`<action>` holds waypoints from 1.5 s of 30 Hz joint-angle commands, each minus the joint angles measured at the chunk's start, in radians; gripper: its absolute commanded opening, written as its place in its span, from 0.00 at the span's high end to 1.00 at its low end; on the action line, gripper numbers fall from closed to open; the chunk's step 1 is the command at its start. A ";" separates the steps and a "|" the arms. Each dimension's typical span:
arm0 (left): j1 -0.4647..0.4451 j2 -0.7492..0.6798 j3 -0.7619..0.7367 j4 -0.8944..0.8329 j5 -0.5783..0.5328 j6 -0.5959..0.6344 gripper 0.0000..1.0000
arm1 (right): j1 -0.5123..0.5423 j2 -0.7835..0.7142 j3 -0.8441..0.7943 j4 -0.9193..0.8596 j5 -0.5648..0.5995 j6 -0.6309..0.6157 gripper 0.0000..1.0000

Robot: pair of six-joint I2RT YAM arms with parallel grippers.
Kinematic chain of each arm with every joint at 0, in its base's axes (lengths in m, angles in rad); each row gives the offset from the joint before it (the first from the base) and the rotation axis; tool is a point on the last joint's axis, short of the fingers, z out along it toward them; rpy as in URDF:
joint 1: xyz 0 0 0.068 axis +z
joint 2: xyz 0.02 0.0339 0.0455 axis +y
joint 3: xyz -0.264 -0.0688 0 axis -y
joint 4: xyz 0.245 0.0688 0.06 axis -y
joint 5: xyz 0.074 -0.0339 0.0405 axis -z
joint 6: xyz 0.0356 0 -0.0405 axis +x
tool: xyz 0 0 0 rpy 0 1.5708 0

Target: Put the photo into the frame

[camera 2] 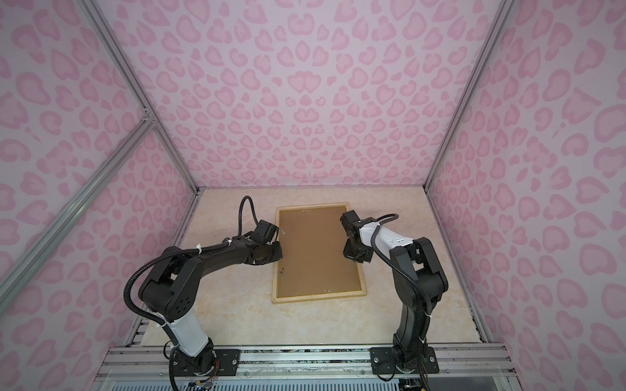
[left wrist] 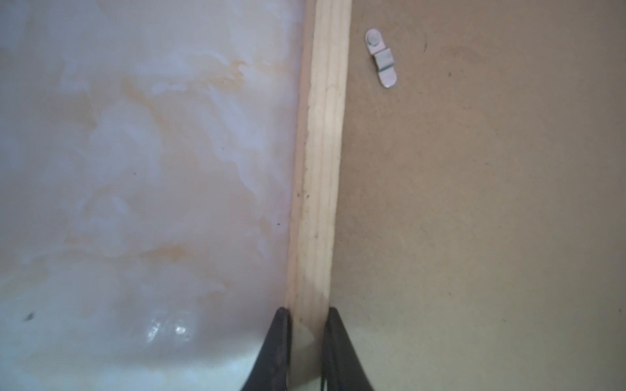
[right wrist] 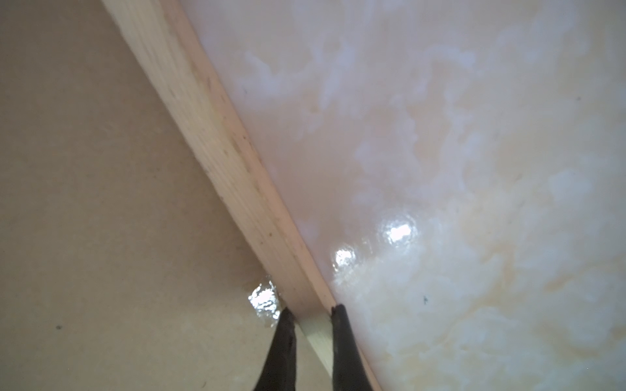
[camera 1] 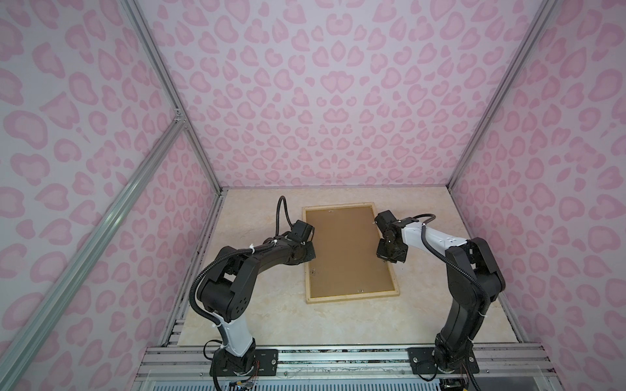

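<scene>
On the marble-look table (camera 1: 271,321) the frame (camera 1: 352,297) lay face down, brown backing board (camera 1: 342,250) uppermost. Its long axis ran away from the arm bases, slightly skewed. Left gripper (left wrist: 306,313) straddled the left long rail directly beneath it, jaws pinched on the wood strip. Right gripper (right wrist: 313,311) appeared clamped likewise on the right long rail. Both sat about mid-length, so neither arm was nearer. A metal turn clip (left wrist: 381,57) lay on the board just beside the left rail. Photo not visible in any view; whether it lay under the board could not be told.
</scene>
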 commanded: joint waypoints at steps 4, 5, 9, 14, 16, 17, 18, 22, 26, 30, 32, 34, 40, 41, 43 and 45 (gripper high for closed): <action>0.000 0.021 0.011 -0.126 0.066 -0.034 0.89 | 0.004 0.002 0.030 -0.026 0.025 0.006 0.67; 0.001 0.019 0.017 -0.133 0.067 -0.031 0.86 | 0.004 -0.005 0.043 -0.035 0.037 -0.007 0.60; 0.013 0.002 0.049 -0.153 0.090 -0.015 0.70 | 0.003 -0.022 0.079 -0.047 0.049 -0.065 0.33; 0.030 -0.053 0.081 -0.186 0.111 0.009 0.49 | 0.004 -0.031 0.074 -0.025 0.013 -0.154 0.16; 0.029 -0.095 0.068 -0.193 0.114 0.023 0.41 | 0.004 -0.044 0.049 -0.006 -0.002 -0.182 0.15; 0.029 -0.115 0.056 -0.192 0.113 0.026 0.38 | 0.004 -0.054 0.035 0.000 -0.003 -0.189 0.15; 0.029 -0.139 0.039 -0.193 0.114 0.031 0.35 | 0.004 -0.068 0.017 0.006 0.000 -0.195 0.16; 0.021 -0.197 -0.011 -0.205 0.139 0.062 0.26 | 0.003 -0.133 -0.054 0.052 -0.025 -0.229 0.22; -0.026 -0.200 -0.005 -0.260 0.118 0.119 0.18 | 0.002 -0.147 -0.096 0.087 -0.060 -0.270 0.20; -0.057 -0.165 0.024 -0.311 0.095 0.137 0.18 | -0.012 -0.116 -0.109 0.100 -0.074 -0.290 0.22; -0.066 -0.143 0.037 -0.328 0.092 0.140 0.19 | -0.015 -0.098 -0.104 0.100 -0.076 -0.298 0.25; -0.074 -0.119 0.052 -0.329 0.088 0.140 0.21 | -0.015 -0.084 -0.103 0.104 -0.078 -0.306 0.28; -0.078 -0.047 0.092 -0.350 0.061 0.127 0.29 | -0.019 -0.045 -0.092 0.111 -0.091 -0.320 0.38; -0.078 -0.036 0.096 -0.349 0.059 0.128 0.29 | -0.019 -0.037 -0.090 0.115 -0.094 -0.323 0.40; -0.080 -0.017 0.104 -0.349 0.050 0.127 0.30 | -0.021 -0.025 -0.087 0.119 -0.095 -0.322 0.42; -0.080 0.002 0.113 -0.352 0.040 0.122 0.34 | -0.021 -0.017 -0.084 0.121 -0.093 -0.320 0.46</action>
